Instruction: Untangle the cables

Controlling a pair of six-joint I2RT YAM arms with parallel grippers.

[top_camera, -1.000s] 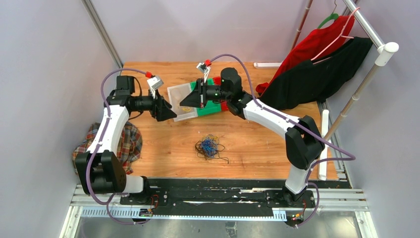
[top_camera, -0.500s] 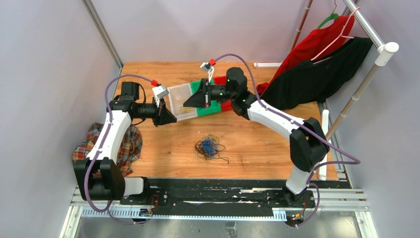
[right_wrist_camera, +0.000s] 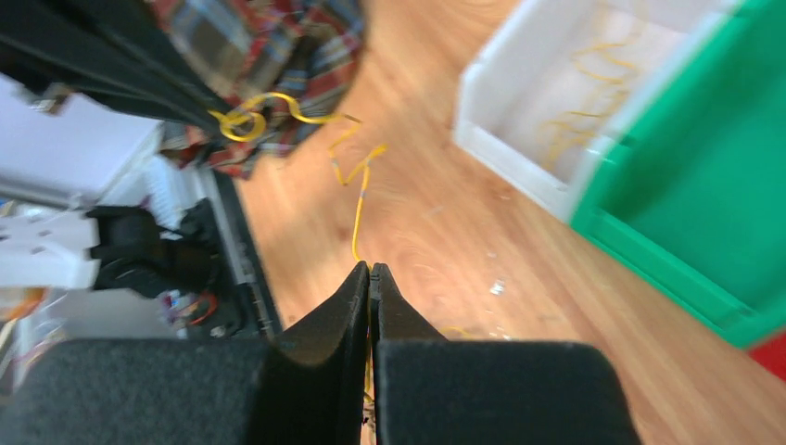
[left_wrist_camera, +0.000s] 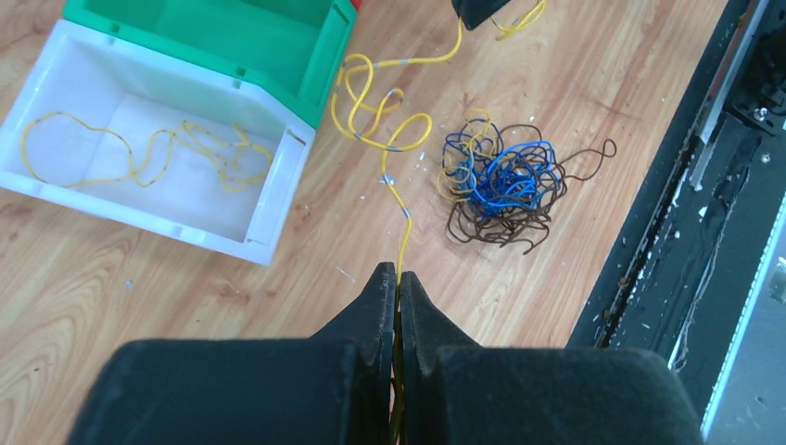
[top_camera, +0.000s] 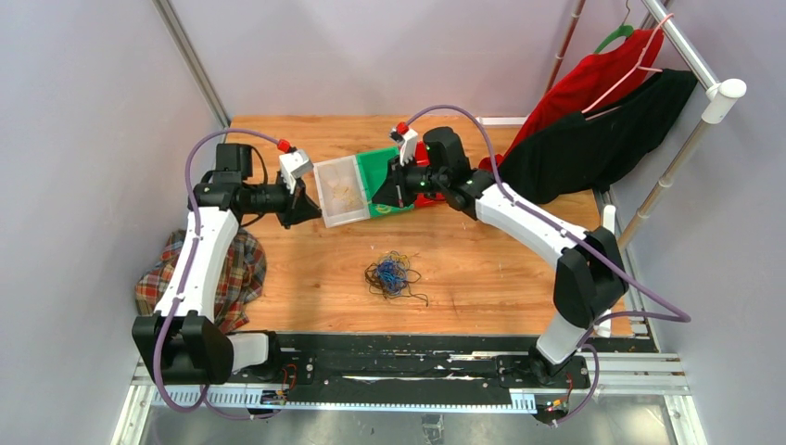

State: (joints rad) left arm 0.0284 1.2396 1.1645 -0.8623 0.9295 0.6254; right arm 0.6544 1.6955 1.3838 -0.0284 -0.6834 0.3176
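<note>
**Yellow wire (left_wrist_camera: 405, 218) strung between both grippers, tangle of cables (top_camera: 392, 275) loose on the table (top_camera: 482, 269)**

Top view: the tangle (blue, dark and yellowish strands) sits mid-table, a bit toward the near edge and well apart from both arms. The left gripper (top_camera: 310, 211) is at the left side of a white bin (top_camera: 348, 220). The right gripper (top_camera: 378, 197) is over the green bin (top_camera: 382, 167) just right of it. From up here I can't tell how the fingers stand, and the wire between them is too thin to make out. A plaid cloth (top_camera: 241, 264) hangs off the table's left edge. A red garment (top_camera: 584, 83) and a black garment (top_camera: 593, 144) hang on a rack at the far right.

Left wrist: here it's clear. The fingers are pressed together on the yellow wire, which curls away across the wood to the right gripper at the top edge of the frame. The tangle lies just right of the wire, and I can't tell whether they touch. The white bin sits to the left with a few loose yellow strands (left_wrist_camera: 139, 153) lying in it. The green bin is touching its far side.

Right wrist: same deal, fingers pinched tight on the other end of the wire. It kinks away toward the left gripper, which has a little yellow loop at its tips. The white and green bins are on the right, and the plaid cloth is up top, blurry.
</note>
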